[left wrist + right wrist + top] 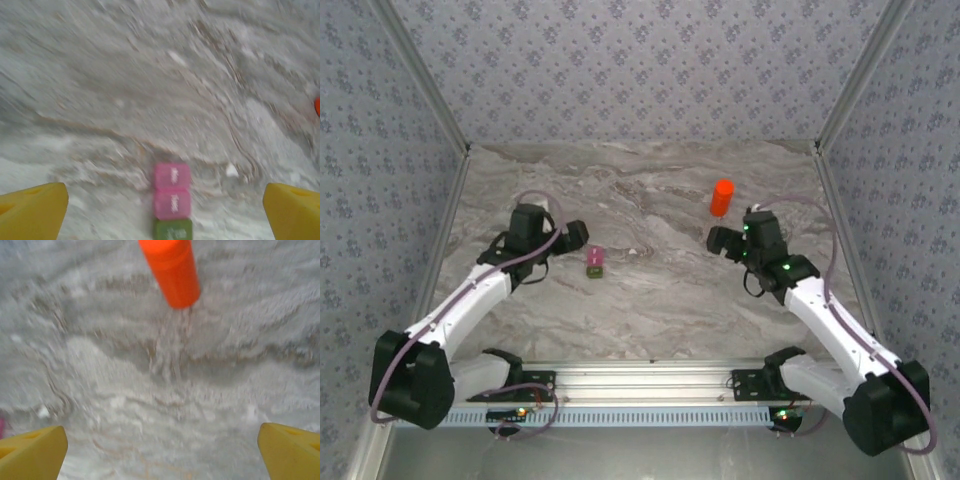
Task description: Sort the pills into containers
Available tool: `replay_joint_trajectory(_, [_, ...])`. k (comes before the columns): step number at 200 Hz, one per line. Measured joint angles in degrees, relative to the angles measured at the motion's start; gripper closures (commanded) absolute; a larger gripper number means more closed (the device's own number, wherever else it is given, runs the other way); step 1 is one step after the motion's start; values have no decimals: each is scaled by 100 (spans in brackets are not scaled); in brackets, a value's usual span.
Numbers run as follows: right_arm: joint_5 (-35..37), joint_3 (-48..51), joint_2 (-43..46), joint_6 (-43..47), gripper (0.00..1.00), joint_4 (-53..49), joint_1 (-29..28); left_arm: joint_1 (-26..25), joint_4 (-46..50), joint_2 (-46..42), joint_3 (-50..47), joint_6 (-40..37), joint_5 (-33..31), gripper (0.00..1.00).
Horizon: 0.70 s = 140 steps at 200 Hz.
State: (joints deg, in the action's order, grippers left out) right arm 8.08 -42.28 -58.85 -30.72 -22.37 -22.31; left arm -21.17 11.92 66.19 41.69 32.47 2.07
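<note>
1. Overhead, an orange bottle [721,197] stands upright on the marbled desk [650,310], at about 12 o'clock from the right end effector [718,240], near it but apart.
2. Patterned walls [640,70] close the desk in at 9, 12 and 3 o'clock.
3. The containers [594,263], a joined strip of pink and green boxes, sit left of centre on the desk, just beside the left end effector [576,238] at its 4 o'clock.
4. In the left wrist view the strip lies between the yellow fingers [30,210], low at 6 o'clock, touching neither.
5. Both end effectors are spread wide, gripping nothing.
</note>
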Motion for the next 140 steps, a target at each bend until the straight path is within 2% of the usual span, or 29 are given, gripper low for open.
replay_joint_trajectory(23, [105, -2, -415, -42, 0, -238, -354, -466, -138, 151, -319, 245, 7, 0])
replay_joint_trajectory(62, [-136, 13, -570, -144, 0, -175, -372, -1005, -514, 931, -380, 411, -17, 0])
replay_joint_trajectory(94, [-310, 13, -586, -160, 0, -160, -219, -1268, -715, 1469, -310, 431, -46, 0])
replay_joint_trajectory(140, [-474, 13, -553, -168, 0, -164, 197, -1390, -1054, 1899, -120, 584, -173, 0])
